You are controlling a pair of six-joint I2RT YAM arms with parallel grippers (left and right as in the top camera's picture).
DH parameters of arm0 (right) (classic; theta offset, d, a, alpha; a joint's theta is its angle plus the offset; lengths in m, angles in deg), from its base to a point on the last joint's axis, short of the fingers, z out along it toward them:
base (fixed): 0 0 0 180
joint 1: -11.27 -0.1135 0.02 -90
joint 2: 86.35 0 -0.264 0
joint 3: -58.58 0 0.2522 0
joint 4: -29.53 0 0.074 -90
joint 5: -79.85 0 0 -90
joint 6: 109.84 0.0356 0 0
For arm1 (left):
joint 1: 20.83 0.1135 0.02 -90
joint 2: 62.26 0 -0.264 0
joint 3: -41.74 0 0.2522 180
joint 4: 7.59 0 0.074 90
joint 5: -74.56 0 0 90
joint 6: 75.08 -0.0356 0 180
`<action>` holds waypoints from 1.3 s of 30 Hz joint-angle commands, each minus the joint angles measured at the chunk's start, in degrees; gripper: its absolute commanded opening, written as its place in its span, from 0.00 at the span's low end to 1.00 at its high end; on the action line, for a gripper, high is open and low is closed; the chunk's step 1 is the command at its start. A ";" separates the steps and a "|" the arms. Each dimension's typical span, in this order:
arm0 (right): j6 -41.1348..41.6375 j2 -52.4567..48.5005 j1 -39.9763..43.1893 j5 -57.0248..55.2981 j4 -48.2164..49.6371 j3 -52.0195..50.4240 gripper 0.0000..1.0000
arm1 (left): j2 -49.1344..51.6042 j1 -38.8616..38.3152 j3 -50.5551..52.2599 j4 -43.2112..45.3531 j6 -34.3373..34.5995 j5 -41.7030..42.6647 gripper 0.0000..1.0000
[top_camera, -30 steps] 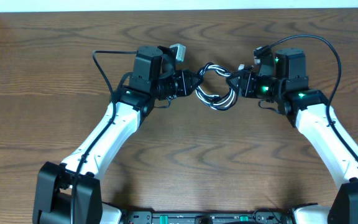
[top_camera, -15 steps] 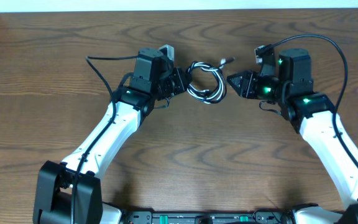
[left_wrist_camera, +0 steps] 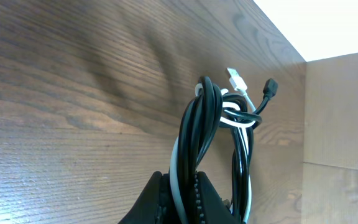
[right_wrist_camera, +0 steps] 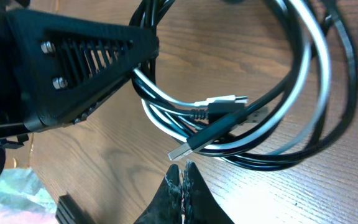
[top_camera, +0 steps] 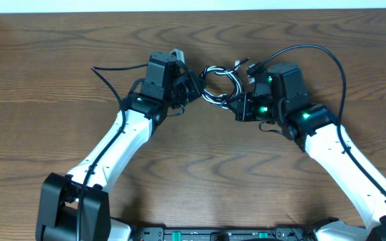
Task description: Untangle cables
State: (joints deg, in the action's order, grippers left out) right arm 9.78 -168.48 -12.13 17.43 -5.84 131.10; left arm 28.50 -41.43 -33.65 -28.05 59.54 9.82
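Observation:
The cables [top_camera: 220, 87], one white and the others black, form a tangled coil held above the wooden table [top_camera: 45, 120]. My left gripper [top_camera: 193, 87] is shut on the coil's left side. In the left wrist view, white and black strands [left_wrist_camera: 207, 130] run between its jaws [left_wrist_camera: 182, 202], with a white plug [left_wrist_camera: 236, 79] and a black plug [left_wrist_camera: 270, 87] at the far end. My right gripper [top_camera: 237, 107] is at the coil's lower right, shut on nothing. In the right wrist view its tips [right_wrist_camera: 183, 169] sit just below a silver USB plug [right_wrist_camera: 184, 150] of the coil [right_wrist_camera: 303, 81].
The arms' thick black wires arch over the table at the left [top_camera: 112, 67] and right [top_camera: 334, 60]. A cardboard panel [left_wrist_camera: 340, 124] stands at the table's far edge. A black block [right_wrist_camera: 70, 208] and crumpled plastic [right_wrist_camera: 5, 186] show low in the right wrist view.
My right gripper let go of the coil, drew back, then closed empty and moved left to the coil's lower right. The left gripper pulled the coil slightly left.

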 commanded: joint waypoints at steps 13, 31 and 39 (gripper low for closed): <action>5.51 -2.45 -2.47 -12.35 0.11 0.52 0.01 | 0.22 -2.62 -0.33 -0.13 0.70 3.30 0.07; 5.70 -6.69 -2.38 -14.12 0.81 0.50 0.01 | 0.22 -2.58 -0.33 0.13 0.09 17.00 0.07; 3.78 -4.96 3.41 -6.91 2.78 2.36 0.08 | 0.24 -2.58 -0.33 3.78 -5.68 19.06 0.07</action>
State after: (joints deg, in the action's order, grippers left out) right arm 14.64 -175.10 -11.71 4.79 -2.71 131.23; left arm 28.50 -43.99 -33.58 -24.55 58.82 26.58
